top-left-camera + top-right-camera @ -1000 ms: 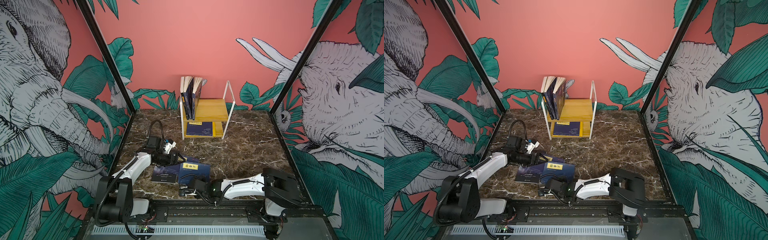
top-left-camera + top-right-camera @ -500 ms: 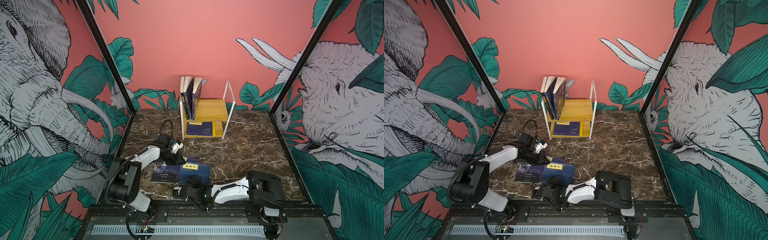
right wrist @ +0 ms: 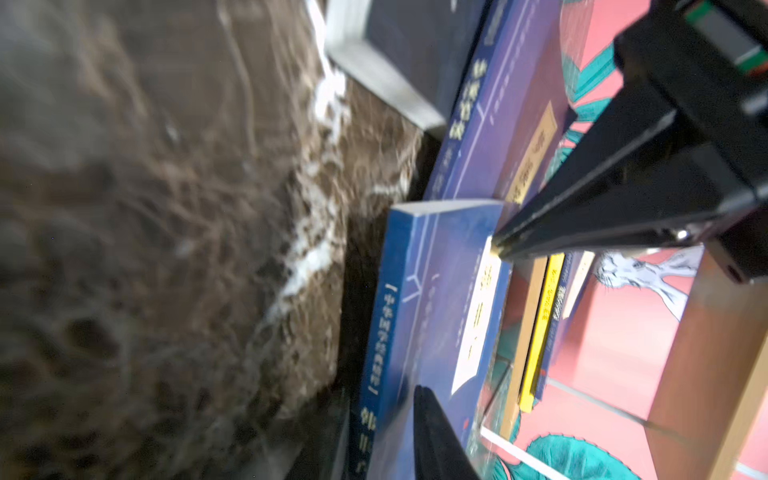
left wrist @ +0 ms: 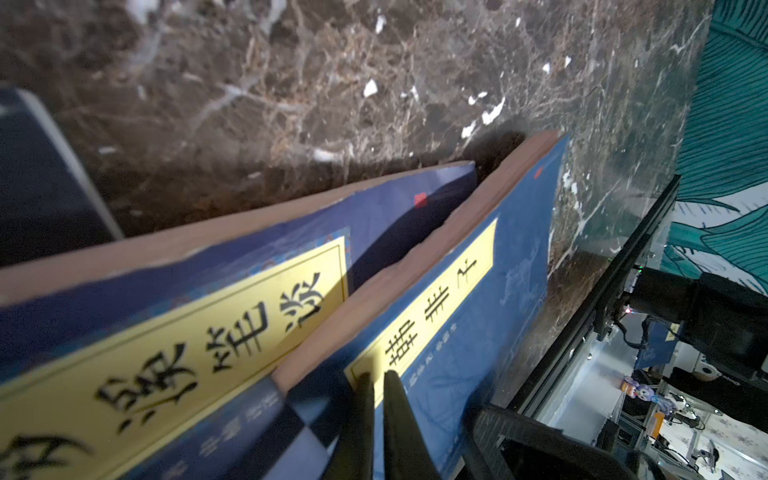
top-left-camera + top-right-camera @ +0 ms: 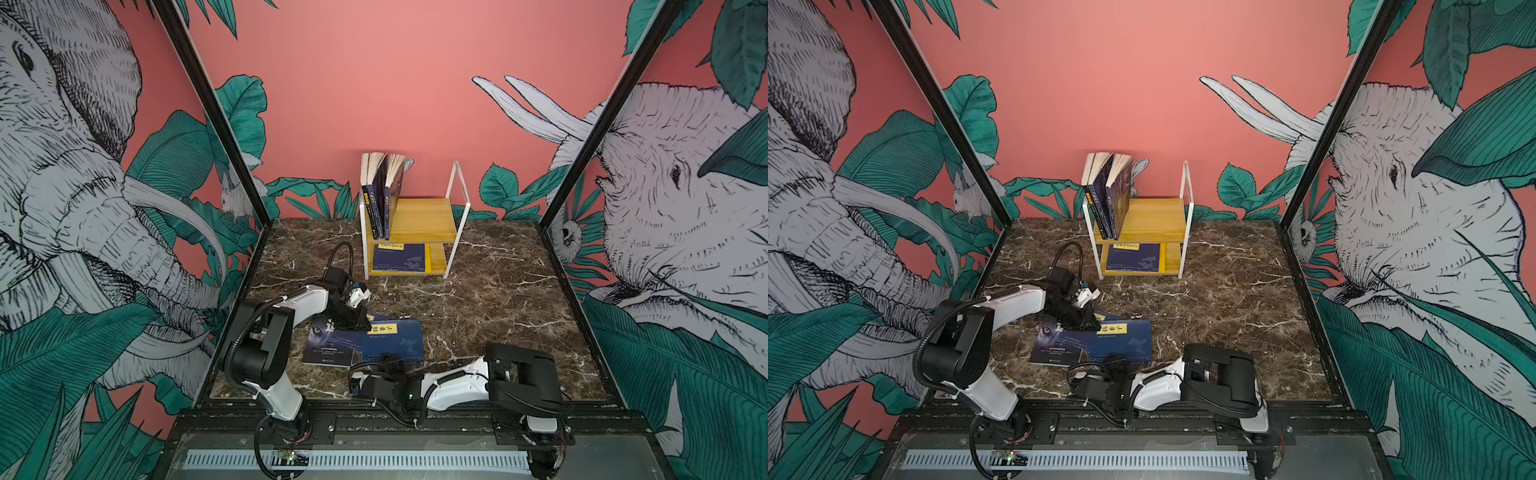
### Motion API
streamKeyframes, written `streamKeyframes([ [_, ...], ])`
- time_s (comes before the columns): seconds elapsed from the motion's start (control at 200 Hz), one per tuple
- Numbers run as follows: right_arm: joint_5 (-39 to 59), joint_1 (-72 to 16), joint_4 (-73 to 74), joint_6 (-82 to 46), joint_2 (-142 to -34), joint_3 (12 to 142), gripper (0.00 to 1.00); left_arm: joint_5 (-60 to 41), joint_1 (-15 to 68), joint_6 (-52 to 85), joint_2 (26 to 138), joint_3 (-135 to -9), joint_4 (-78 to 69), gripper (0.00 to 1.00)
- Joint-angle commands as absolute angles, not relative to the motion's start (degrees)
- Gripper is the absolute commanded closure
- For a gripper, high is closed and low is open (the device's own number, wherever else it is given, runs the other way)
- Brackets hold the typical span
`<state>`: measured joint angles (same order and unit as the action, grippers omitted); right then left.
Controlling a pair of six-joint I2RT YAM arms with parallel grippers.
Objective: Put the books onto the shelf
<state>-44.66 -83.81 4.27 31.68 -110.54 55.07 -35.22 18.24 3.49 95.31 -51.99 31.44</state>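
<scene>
In both top views my left gripper (image 5: 356, 321), tips together, rests on the navy book (image 5: 395, 345). The right gripper (image 5: 388, 360) is at the book's near edge, and the shelf (image 5: 422, 216) stands well beyond.
Left wrist: closed fingers (image 4: 361, 399) touch the yellow label (image 4: 424, 307).
Right wrist: one finger (image 3: 432, 432) lies over the book. I cannot tell that gripper's spread.

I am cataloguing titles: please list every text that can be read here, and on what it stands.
"韩非子": yellow label, top navy book.
"溪笔谈", first character cut off: yellow label, navy book beneath it.
"中华国学经典精粹": the top navy book's spine.
Too small or blurred: label of the flat book in the shelf, spines of the standing books, print on the wolf-eyes book.
</scene>
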Motion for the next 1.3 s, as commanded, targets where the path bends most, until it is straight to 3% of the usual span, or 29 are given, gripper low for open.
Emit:
streamKeyframes([
  [0.0, -49.31, -83.85, 9.81, 33.70, -110.44, 54.45, 0.85, -30.19, 18.72, 0.99, 97.03, -51.59, 34.28, 0.91],
  [0.085, -50.19, -83.86, 13.72, 35.75, -109.66, 53.06, 1.00, -30.39, 18.80, 1.08, 96.86, -51.33, 34.01, 0.91],
  [0.285, -51.06, -83.90, 16.58, 37.84, -106.09, 51.22, 1.00, -30.89, 18.77, 1.39, 92.79, -51.25, 34.94, 0.89],
  [0.41, -51.16, -83.58, 16.19, 38.54, -104.53, 50.70, 1.00, -31.63, 18.66, 2.02, 86.76, -51.87, 35.80, 0.67],
  [0.53, -50.49, -83.10, 15.16, 37.59, -102.41, 50.33, 1.00, -33.68, 17.63, 2.19, 80.28, -52.62, 37.17, 0.35],
  [0.605, -49.73, -81.75, 15.32, 36.31, -100.77, 49.80, 1.00, -36.39, 15.77, 3.77, 76.57, -51.73, 35.97, 0.25],
  [0.77, -49.40, -78.75, 14.62, 34.28, -97.45, 50.57, 1.00, -39.42, 8.63, 7.19, 69.05, -48.61, 31.54, 0.18],
  [0.965, -47.89, -74.65, 14.23, 36.49, -94.06, 51.89, 1.00, -41.57, 4.21, 1.05, 59.22, -44.49, 26.61, 0.09],
  [1.295, -40.44, -65.85, 10.23, 42.06, -87.94, 55.24, 1.00, -43.23, -2.07, -2.46, 49.40, -40.03, 24.39, 0.07],
])
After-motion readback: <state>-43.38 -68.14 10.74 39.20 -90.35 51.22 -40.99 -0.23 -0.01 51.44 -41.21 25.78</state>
